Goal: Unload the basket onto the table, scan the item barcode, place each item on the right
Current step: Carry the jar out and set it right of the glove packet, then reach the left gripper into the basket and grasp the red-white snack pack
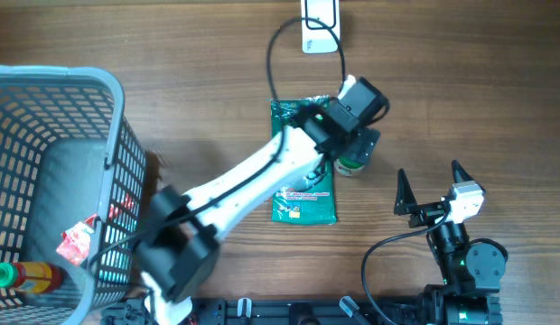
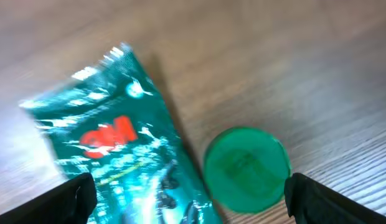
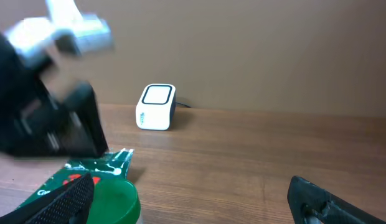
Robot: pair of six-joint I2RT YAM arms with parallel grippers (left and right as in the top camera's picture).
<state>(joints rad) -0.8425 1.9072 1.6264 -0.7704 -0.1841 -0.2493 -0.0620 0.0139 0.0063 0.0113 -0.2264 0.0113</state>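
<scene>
While the left gripper point(image 1: 356, 143) is hovering over the middle of the bench point(image 1: 497, 81), its jaws are standing wide apart and gripping nothing. In the left wrist view both fingertips point(image 2: 75, 199) are sitting clear of the lid, one on either side. Green-lidded jar point(image 1: 350, 165) is standing upright on the bench directly beneath that gripper. It is sitting just beside the right edge of a green foil pouch point(image 1: 303, 185), which is lying flat at the bench's middle; whether the two are touching, I cannot tell. White barcode scanner point(image 1: 321, 25) is sitting at the far edge, about midway along it and well apart from the jar, its cable trailing off behind it. Right gripper point(image 1: 431, 188) is hanging near the near right corner, jaws spread fully, holding nothing. Grey plastic basket point(image 1: 54, 77) is occupying the left edge, with a red packet point(image 1: 79, 242) and a bottle point(image 1: 18, 273) lying inside.
</scene>
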